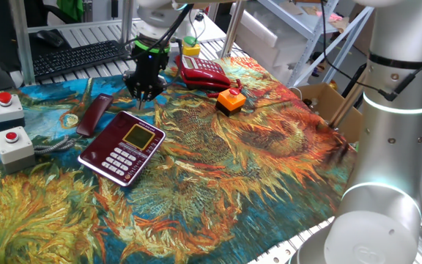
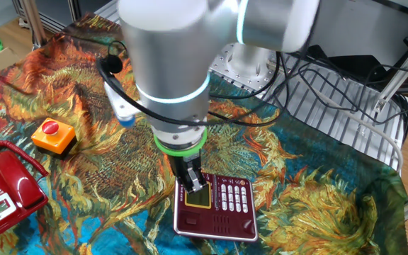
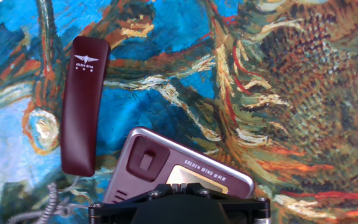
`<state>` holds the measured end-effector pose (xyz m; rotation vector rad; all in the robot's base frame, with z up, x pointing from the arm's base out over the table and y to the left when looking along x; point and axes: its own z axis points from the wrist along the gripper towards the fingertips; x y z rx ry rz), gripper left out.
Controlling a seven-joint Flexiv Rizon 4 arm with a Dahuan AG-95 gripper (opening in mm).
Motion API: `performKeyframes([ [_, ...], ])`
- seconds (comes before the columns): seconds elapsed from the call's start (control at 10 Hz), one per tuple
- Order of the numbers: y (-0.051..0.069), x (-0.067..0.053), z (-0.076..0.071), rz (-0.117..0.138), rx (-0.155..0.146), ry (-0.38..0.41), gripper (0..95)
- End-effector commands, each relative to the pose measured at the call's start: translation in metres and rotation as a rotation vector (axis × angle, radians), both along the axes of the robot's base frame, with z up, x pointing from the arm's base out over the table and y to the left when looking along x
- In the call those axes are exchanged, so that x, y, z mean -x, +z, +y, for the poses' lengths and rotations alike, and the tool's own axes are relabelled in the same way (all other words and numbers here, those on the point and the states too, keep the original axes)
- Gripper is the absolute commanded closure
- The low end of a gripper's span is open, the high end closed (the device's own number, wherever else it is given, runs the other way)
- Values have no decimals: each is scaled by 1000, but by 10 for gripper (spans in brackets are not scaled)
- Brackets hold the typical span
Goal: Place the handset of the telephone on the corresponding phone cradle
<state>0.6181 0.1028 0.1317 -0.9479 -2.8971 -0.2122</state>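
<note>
On the sunflower-patterned cloth (image 1: 269, 169) that covers the table, the slim dark maroon plastic handset (image 1: 94, 115) lies flat just beside the flat dark maroon desk telephone (image 1: 122, 147) with its yellow screen and white keys, apart from it and off its cradle. We hang our black two-finger gripper (image 1: 143, 94) above the gap between the two, carrying nothing; its fingers are closed, though the hand view shows only the black mount. In that view the square recess of the phone cradle sits bare at the phone's far left corner. We judge the task barely begun: we are at the approach, and the next move calls for shifting over the handset's middle, opening, descending and closing across its narrow width. The grey coiled cord (image 3: 50, 202) trails nearby and may drag. Open cloth surrounds the handset; the bright red telephone (image 1: 202, 72) and orange button box (image 1: 231, 100) stand well apart.
</note>
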Motion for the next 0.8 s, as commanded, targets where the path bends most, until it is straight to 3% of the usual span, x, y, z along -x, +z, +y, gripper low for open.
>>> performKeyframes([
  [0.1, -12, -10, 12, 8, -2, -130, 950],
  [0.3, -19, -25, 20, 10, 4, -151, 950],
  [0.4, -21, -35, 24, 12, 4, -156, 760],
  [0.6, -26, -49, 30, 47, 14, -124, 760],
  [0.8, -32, -63, 35, 48, 56, -72, 380],
])
